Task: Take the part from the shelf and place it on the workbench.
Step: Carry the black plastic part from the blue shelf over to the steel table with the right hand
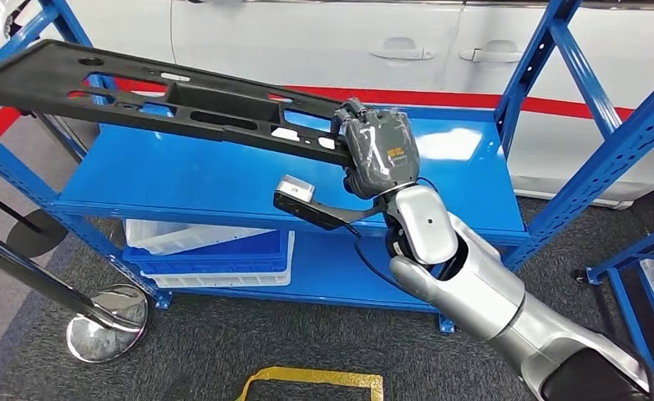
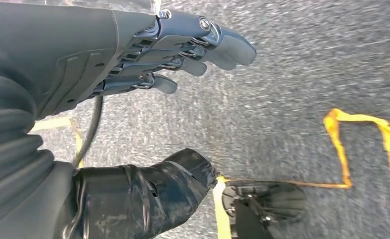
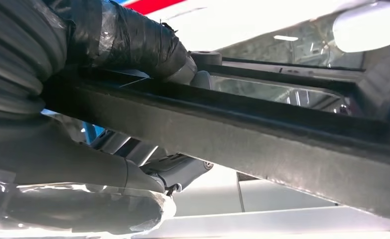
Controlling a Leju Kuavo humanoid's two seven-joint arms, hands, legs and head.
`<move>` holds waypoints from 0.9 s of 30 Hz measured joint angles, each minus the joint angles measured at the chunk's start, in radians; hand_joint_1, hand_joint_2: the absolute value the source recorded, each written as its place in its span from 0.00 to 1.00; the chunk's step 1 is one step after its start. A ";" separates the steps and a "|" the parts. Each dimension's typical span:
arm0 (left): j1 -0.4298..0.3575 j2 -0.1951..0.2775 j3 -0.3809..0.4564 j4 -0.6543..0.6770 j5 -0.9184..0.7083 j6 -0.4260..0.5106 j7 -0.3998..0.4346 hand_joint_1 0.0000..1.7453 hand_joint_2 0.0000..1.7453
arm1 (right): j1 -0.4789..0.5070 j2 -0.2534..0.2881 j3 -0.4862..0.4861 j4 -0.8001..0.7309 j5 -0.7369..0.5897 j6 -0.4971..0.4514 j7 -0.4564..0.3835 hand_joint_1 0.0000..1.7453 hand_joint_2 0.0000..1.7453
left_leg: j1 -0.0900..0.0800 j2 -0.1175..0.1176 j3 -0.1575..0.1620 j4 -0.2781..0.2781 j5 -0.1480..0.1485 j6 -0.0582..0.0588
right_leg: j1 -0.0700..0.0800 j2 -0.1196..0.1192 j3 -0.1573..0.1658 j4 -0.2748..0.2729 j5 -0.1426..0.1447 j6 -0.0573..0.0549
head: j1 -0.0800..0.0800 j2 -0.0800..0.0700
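A: Between the right hand (image 1: pixel 379 153) fingers and thumb sat the near end of the long black trim panel (image 1: pixel 164 96), clamped, lifted off the blue shelf (image 1: pixel 223 188).
B: Why at the end?
A: Probably the closest edge; the rest stuck out away from the fingers, tilted, so it likely sagged.
B: Left hand (image 2: pixel 148 55)?
A: Fingers loosely apart, holding nothing, over grey carpet (image 2: pixel 292 74) and yellow tape (image 2: pixel 339 149). Looked idle.
B: Workbench?
A: Couldn't tell where.

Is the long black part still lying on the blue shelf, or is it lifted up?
Lifted up. The right hand grips one end of the long black part, which slants in the air above the blue shelf.
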 joint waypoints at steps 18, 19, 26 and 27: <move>0.002 -0.001 -0.001 0.000 0.000 -0.001 0.000 0.00 1.00 | -0.003 -0.006 -0.005 -0.006 -0.016 0.000 0.003 1.00 1.00 | 0.001 -0.005 -0.071 0.265 -0.094 -0.032 | 0.017 0.002 0.050 -0.215 0.145 -0.057 | -0.009 0.000; 0.001 0.001 -0.001 0.000 0.000 -0.001 0.000 0.00 1.00 | -0.007 -0.008 -0.006 -0.008 -0.016 0.003 0.004 1.00 1.00 | -0.005 -0.005 -0.013 0.188 -0.094 -0.014 | 0.020 0.002 0.042 -0.216 0.154 -0.057 | -0.008 0.000; -0.002 0.011 -0.001 0.000 0.001 0.000 -0.001 0.00 1.00 | -0.029 -0.029 -0.009 -0.020 -0.014 0.035 0.012 1.00 1.00 | -0.021 0.001 0.063 -0.012 -0.040 0.016 | 0.005 -0.001 0.029 -0.226 0.153 -0.025 | -0.007 0.000; -0.002 0.011 -0.001 0.000 0.001 0.000 0.000 0.00 1.00 | -0.032 -0.033 -0.010 -0.020 -0.014 0.037 0.012 1.00 1.00 | -0.017 0.004 0.056 -0.021 -0.024 0.014 | 0.006 0.000 0.021 -0.187 0.107 -0.021 | -0.006 0.000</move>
